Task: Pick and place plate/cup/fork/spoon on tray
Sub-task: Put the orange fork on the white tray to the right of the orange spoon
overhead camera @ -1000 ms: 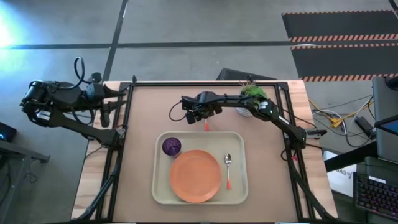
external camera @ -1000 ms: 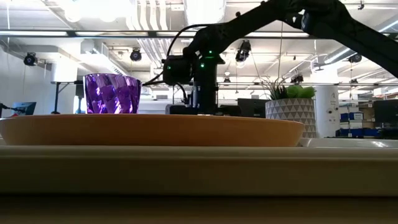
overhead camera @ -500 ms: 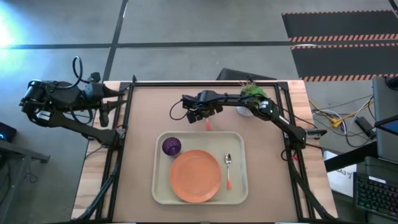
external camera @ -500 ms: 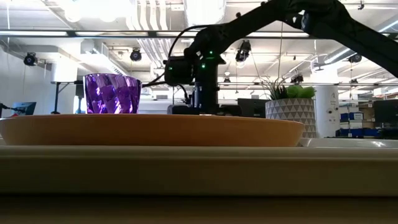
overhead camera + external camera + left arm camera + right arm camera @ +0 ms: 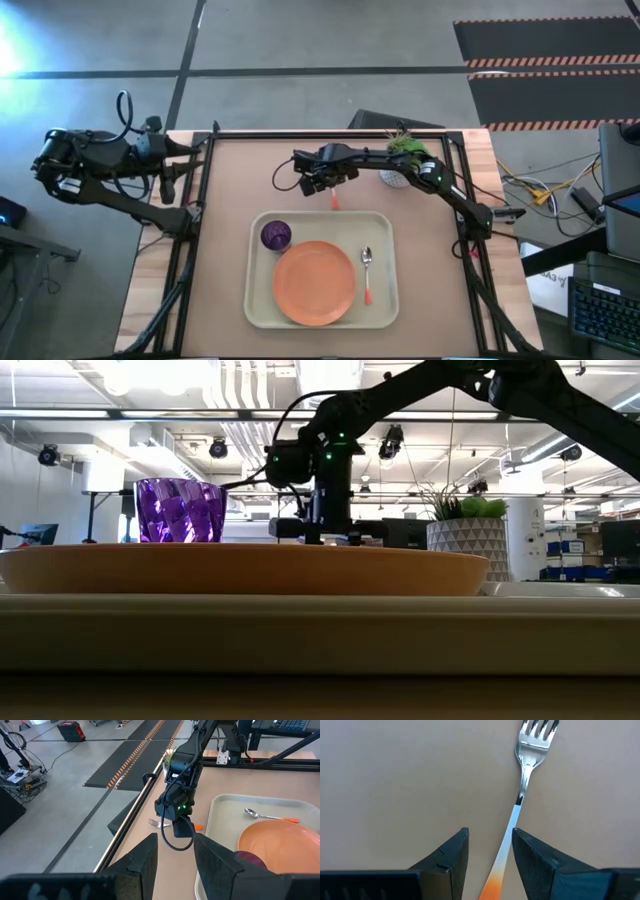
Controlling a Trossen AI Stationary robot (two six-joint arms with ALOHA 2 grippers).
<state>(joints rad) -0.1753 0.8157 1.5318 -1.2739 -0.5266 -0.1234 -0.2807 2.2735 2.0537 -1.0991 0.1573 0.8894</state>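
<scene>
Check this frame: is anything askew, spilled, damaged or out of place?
Nothing spilled or damaged. Only the fork is off the tray: it lies on the table just beyond the far rim, its handle between the fingers of the right claw. The plate, cup and spoon sit on the tray.

The fork [image 5: 520, 795] is lying on a plain brown table [image 5: 395, 780], slanting away from the camera. Its silver tines are pointing toward the far edge of the view, and part of them is running out of the picture. The thin metal neck is leading back into the handle, which is showing pale where it meets the metal and turning orange nearer the camera. The right gripper [image 5: 490, 860] is reaching forward with its two dark fingers [image 5: 447, 857] parted, one on each side of the handle. The handle is passing through the gap between them, close beside one finger; whether it is touching is unclear.
</scene>
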